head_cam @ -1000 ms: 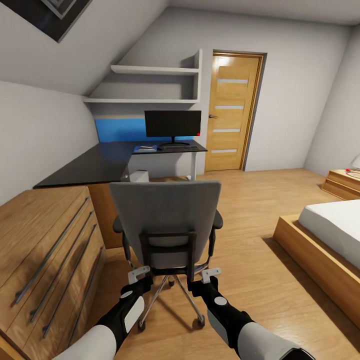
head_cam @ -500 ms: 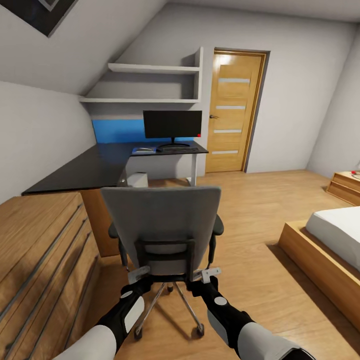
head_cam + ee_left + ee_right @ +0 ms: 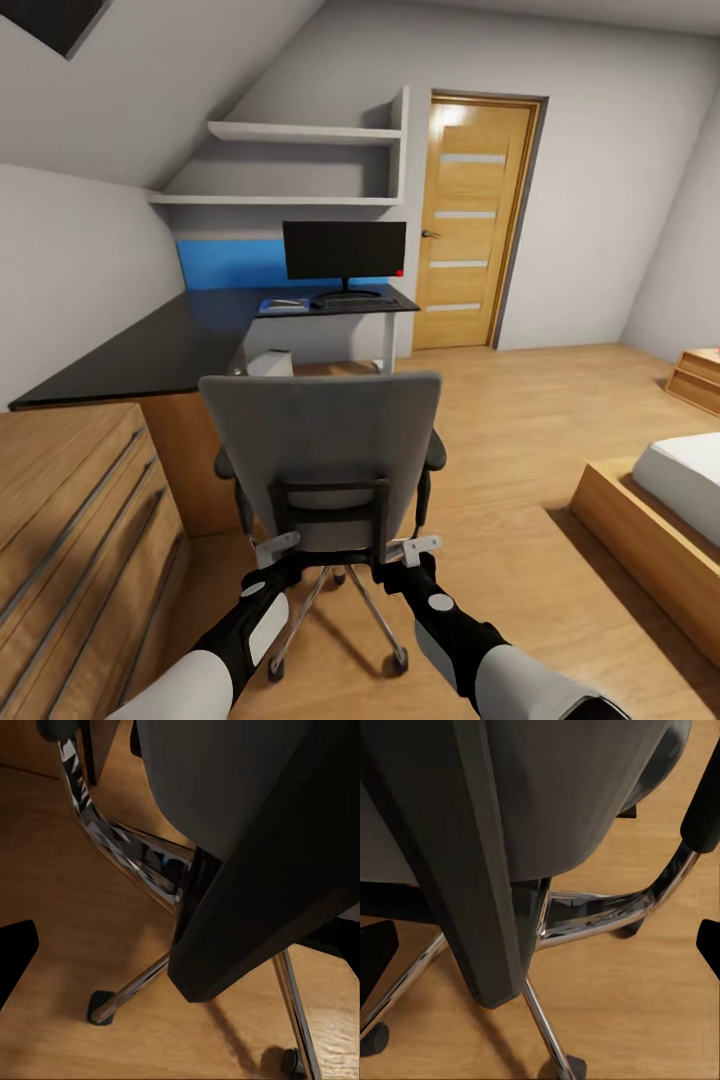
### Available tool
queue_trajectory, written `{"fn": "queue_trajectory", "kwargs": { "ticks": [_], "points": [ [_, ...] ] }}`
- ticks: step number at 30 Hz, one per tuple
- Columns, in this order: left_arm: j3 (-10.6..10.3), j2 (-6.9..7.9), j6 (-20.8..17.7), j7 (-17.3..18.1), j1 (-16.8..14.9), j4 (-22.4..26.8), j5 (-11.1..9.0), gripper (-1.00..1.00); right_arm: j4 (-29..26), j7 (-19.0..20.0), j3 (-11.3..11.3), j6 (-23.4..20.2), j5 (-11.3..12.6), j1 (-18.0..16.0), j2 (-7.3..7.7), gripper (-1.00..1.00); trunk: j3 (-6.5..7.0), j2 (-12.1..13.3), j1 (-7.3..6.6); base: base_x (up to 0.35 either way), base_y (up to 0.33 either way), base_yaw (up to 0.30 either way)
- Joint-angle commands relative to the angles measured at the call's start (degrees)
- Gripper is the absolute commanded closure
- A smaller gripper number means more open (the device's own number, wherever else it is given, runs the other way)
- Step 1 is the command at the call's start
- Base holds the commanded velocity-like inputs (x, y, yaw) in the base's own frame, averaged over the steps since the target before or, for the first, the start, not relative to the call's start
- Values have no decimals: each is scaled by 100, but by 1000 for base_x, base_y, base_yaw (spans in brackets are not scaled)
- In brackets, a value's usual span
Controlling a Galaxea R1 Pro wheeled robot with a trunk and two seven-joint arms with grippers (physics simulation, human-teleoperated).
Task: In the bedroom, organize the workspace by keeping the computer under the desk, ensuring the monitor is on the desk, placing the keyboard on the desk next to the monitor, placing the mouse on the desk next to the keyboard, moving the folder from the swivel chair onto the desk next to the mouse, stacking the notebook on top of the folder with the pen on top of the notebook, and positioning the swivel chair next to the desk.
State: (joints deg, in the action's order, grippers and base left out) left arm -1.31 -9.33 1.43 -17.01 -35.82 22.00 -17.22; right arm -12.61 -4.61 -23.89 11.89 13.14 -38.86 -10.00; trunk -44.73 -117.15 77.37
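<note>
Chair (image 3: 325,450) back faces robot, seat toward counter (image 3: 150,345); wrist views add chrome legs (image 3: 142,866). Left end effector (image 3: 277,548), right end effector (image 3: 422,546) behind backrest, clench state unclear.

swivel chair (image 3: 322,440): matt grey cloth back, black frame showing smooth and plastic-like, chrome base (image 3: 142,862) reflecting glossy. Floor (image 3: 520,420) looking like satin light wood planks. desk (image 3: 150,345) top showing smooth black, slightly sheeny. Dresser (image 3: 70,520) showing grained wood with metal bar handles.
</note>
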Motion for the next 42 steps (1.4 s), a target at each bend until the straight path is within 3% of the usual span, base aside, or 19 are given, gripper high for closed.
{"fn": "queue_trajectory", "kwargs": {
  "ticks": [1,42],
  "points": [
    [-10,1,17,-20,-4,6,-18,-100,5,-40,-11,29,49,-8,0,-100,-5,-2,2,305,0,0],
    [-1,9,15,-24,-4,6,-18,-100,9,-40,-11,50,49,-8,0,-100,-5,-2,2,313,0,0]
  ]
}}
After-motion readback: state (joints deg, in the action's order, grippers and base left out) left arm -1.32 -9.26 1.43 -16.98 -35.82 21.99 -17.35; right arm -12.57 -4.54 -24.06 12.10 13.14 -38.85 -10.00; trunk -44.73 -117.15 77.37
